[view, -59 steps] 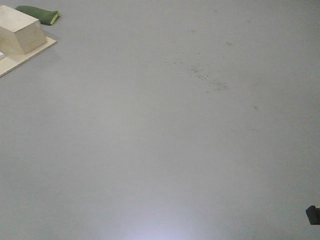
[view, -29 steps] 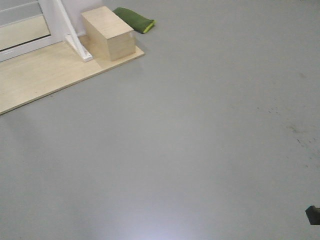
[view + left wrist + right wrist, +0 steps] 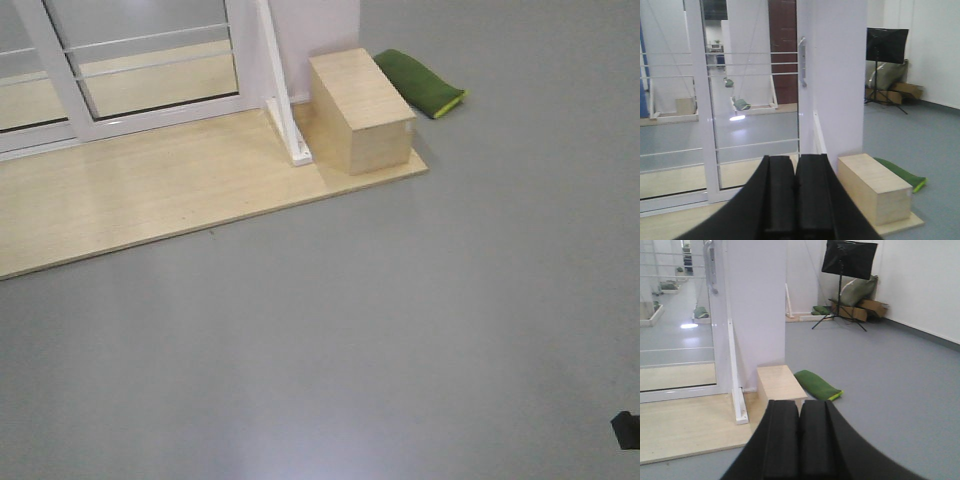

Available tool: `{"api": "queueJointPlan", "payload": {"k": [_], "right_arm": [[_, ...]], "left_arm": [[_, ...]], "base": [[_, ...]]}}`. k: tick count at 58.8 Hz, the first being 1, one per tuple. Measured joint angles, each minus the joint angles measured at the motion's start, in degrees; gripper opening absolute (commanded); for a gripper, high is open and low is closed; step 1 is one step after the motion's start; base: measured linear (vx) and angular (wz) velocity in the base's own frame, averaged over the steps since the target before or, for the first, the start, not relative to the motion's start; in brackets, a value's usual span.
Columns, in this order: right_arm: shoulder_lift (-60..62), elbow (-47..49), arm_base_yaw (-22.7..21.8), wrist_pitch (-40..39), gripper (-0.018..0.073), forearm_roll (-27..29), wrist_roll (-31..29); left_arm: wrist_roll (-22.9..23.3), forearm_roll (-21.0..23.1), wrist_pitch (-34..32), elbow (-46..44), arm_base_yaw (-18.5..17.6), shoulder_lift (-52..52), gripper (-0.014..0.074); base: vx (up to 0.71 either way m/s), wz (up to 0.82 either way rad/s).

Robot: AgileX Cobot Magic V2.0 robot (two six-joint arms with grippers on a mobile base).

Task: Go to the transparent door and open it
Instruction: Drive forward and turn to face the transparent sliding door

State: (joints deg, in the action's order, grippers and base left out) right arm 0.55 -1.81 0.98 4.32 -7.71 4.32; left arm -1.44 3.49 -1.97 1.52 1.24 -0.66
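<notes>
The transparent door [image 3: 755,100] is a glass panel in a white frame with thin horizontal white bars. Its curved silver-grey handle [image 3: 802,60] sits on its right edge, next to a white pillar [image 3: 837,75]. The door's foot shows in the front view [image 3: 150,60], and the door [image 3: 675,315] and handle [image 3: 712,267] show at the left of the right wrist view. My left gripper [image 3: 795,165] is shut and empty, some way back from the door. My right gripper [image 3: 800,407] is shut and empty, pointing at the wooden box.
A low wooden platform [image 3: 150,200] lies before the door, with a wooden box [image 3: 362,110] and a white brace [image 3: 285,110] on it. A green cushion [image 3: 425,85] lies beside the box. A black stand [image 3: 847,260] and boxes stand far right. The floor is grey.
The front view has swung left: the door's foot, the platform, the box and the cushion have come in from the top left and shifted right.
</notes>
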Motion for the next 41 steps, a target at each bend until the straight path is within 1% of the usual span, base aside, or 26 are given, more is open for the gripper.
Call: {"api": "queueJointPlan", "payload": {"k": [22,41], "right_arm": [[0.0,0.0,0.0,0.0,-0.0005,0.0,0.0],[0.0,0.0,0.0,0.0,-0.0005,0.0,0.0]], "left_arm": [[0.0,0.0,0.1,0.0,0.0,0.0,-0.0007],[0.0,0.0,0.1,0.0,0.0,0.0,-0.0007]], "base": [[0.69,0.45],[0.67,0.26]]}}
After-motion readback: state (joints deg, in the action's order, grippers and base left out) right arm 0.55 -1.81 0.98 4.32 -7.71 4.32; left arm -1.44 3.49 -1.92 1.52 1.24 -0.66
